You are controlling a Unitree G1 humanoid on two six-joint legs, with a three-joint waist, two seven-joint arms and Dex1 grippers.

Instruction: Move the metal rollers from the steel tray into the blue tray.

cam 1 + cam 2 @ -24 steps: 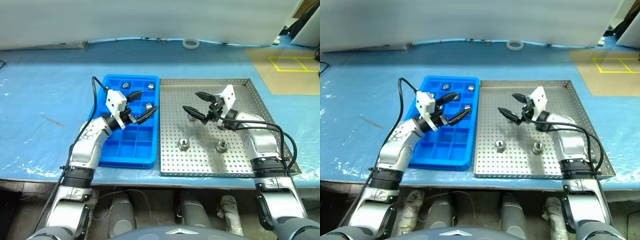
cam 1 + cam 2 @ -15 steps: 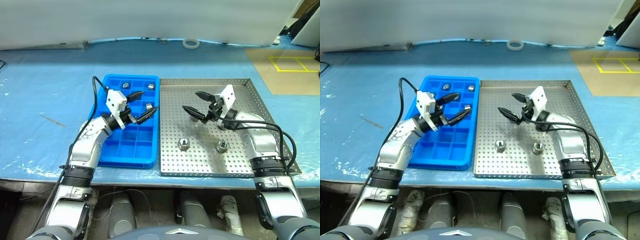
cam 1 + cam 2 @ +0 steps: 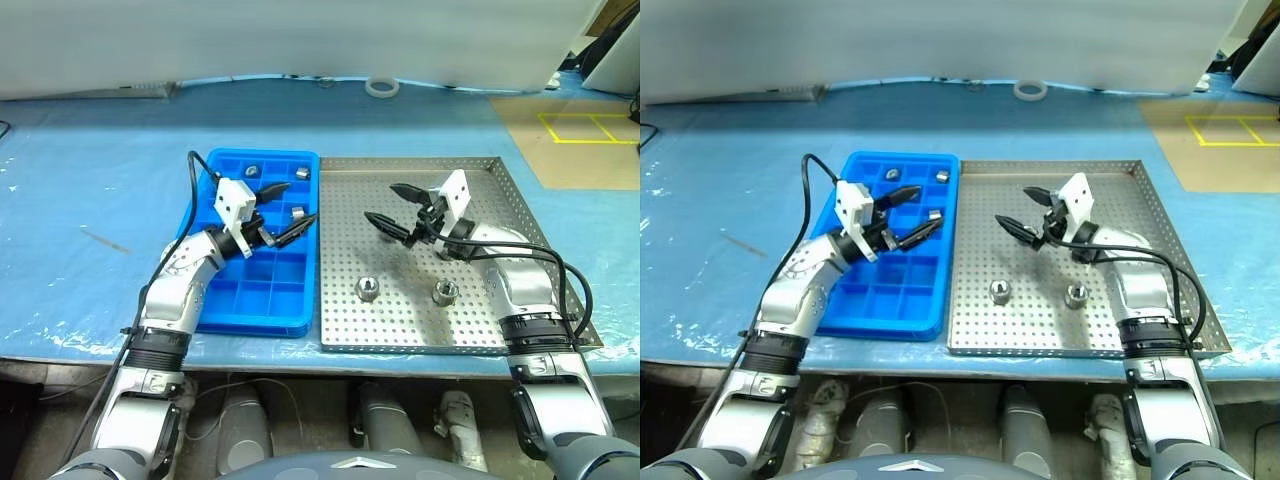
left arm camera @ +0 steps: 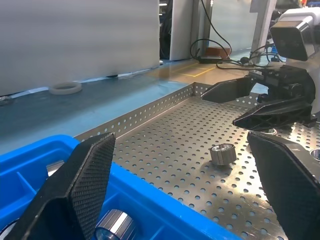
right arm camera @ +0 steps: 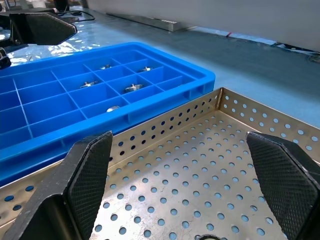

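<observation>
Small silver-grey metal roller (image 3: 385, 236), upright on perforated steel tray (image 3: 480, 320): lay just beneath wide-open, empty right gripper (image 3: 391, 204); left gripper (image 3: 286, 207), equally open, hovered over blue compartmented plastic tray (image 3: 225, 315).

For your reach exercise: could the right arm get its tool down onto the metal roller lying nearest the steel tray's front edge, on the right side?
Probably yes. The right tool hangs open above the steel tray, and nothing lies between it and that metal roller.
</observation>
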